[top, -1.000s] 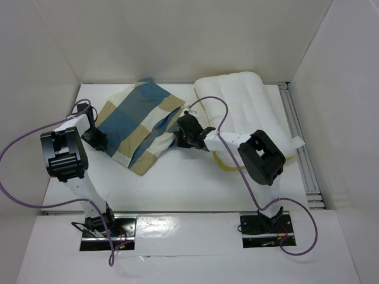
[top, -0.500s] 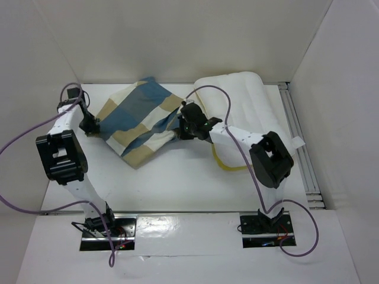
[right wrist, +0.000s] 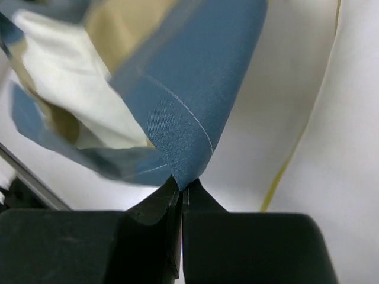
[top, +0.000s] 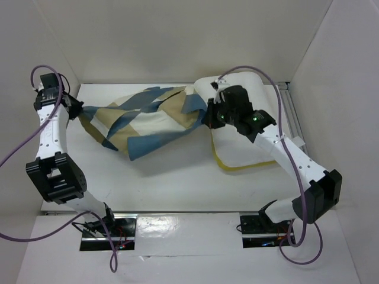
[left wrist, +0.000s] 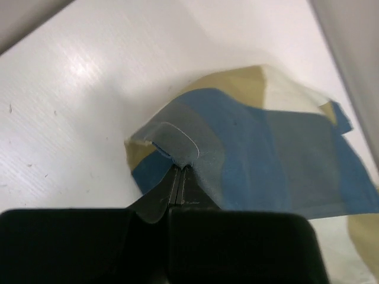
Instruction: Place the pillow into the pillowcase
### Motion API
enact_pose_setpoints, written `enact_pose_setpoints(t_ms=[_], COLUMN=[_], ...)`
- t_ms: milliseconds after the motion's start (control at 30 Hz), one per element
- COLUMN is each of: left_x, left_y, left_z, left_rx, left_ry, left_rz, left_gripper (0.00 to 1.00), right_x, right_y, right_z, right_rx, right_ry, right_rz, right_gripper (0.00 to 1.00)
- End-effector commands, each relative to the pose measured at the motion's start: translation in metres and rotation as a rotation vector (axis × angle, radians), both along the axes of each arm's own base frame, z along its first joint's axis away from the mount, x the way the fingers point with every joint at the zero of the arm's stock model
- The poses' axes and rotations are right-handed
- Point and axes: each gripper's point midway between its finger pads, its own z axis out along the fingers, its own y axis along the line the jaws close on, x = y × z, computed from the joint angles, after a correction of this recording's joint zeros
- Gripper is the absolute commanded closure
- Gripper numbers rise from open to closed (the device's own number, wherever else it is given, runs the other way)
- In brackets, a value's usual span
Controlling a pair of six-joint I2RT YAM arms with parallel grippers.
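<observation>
The pillowcase (top: pixel 145 118), in blue, tan and cream blocks, hangs stretched above the table between my two grippers. My left gripper (top: pixel 76 109) is shut on its left corner (left wrist: pixel 177 148) near the left wall. My right gripper (top: pixel 208 113) is shut on its blue right corner (right wrist: pixel 189 148), raised over the pillow's left edge. The pillow (top: pixel 254 112), white with a yellow band, lies flat at the back right; its yellow band also shows in the right wrist view (right wrist: pixel 296 154). The raised right arm covers part of it.
White walls close the table on the left (top: pixel 23 89), back and right. A metal rail (top: pixel 299 148) runs along the right edge beside the pillow. Bare white table (top: pixel 172 183) lies in front of the pillowcase.
Both grippers have lifted and moved apart with the pillowcase: the left up toward the back-left corner, the right up and right over the pillow. The cloth is now off the table and spread out.
</observation>
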Motion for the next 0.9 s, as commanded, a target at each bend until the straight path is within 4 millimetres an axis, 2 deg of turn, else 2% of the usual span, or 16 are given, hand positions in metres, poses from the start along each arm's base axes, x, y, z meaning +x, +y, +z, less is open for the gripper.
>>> enact_pose_setpoints(t_ms=[0,33,100,133,167,200,233,300,333,467,567,600,700,767,800,867], left_x=[-0.018,-0.023,-0.019,-0.016,-0.015,-0.013,-0.012,-0.013,-0.011,-0.007,-0.005,-0.004,-0.002,-0.002,-0.003,-0.004], left_y=[-0.005,-0.010,-0.025,-0.028,-0.030,-0.035,-0.042,-0.044,-0.054,-0.075,-0.102,-0.110,-0.146,-0.160,-0.174,-0.187], left_z=[-0.033,-0.048,-0.060,-0.074,-0.077,-0.081,-0.081,-0.082,-0.082,-0.079,-0.086,-0.090,-0.111,-0.121,-0.130,-0.139], left_rx=[-0.018,-0.039,-0.083,-0.107,-0.114,-0.120,-0.119,-0.107,-0.099,-0.065,-0.057,-0.058,-0.060,-0.047,-0.049,-0.058], left_ry=[0.098,0.124,0.128,0.158,0.170,0.178,0.179,0.194,0.198,0.201,0.224,0.235,0.290,0.322,0.346,0.368], left_rz=[-0.015,-0.039,-0.141,-0.172,-0.198,-0.223,-0.240,-0.252,-0.284,-0.340,-0.405,-0.425,-0.538,-0.570,-0.604,-0.622], left_gripper=[1.00,1.00,0.80,0.72,0.61,0.46,0.40,0.39,0.39,0.41,0.43,0.44,0.44,0.44,0.42,0.42], right_x=[-0.045,-0.053,-0.057,-0.058,-0.058,-0.054,-0.051,-0.049,-0.049,-0.055,-0.062,-0.066,-0.058,-0.047,-0.045,-0.030], right_y=[-0.027,-0.037,-0.045,-0.047,-0.051,-0.049,-0.049,-0.043,-0.041,-0.015,0.016,0.034,0.056,0.053,0.052,0.054], right_z=[-0.083,-0.107,-0.125,-0.128,-0.128,-0.121,-0.114,-0.091,-0.085,-0.078,-0.094,-0.101,-0.120,-0.133,-0.152,-0.158], right_rx=[-0.172,-0.202,-0.223,-0.220,-0.226,-0.201,-0.185,-0.140,-0.131,-0.107,-0.122,-0.130,-0.178,-0.231,-0.270,-0.285], right_ry=[0.231,0.296,0.342,0.359,0.351,0.325,0.300,0.225,0.201,0.170,0.194,0.207,0.221,0.222,0.249,0.241], right_rz=[0.039,0.011,-0.014,-0.038,-0.065,-0.072,-0.087,-0.113,-0.111,-0.079,-0.021,0.025,0.037,-0.011,-0.019,-0.052], right_gripper=[1.00,1.00,0.69,0.49,0.37,0.33,0.33,0.33,0.33,0.34,0.36,0.38,0.35,0.34,0.33,0.33])
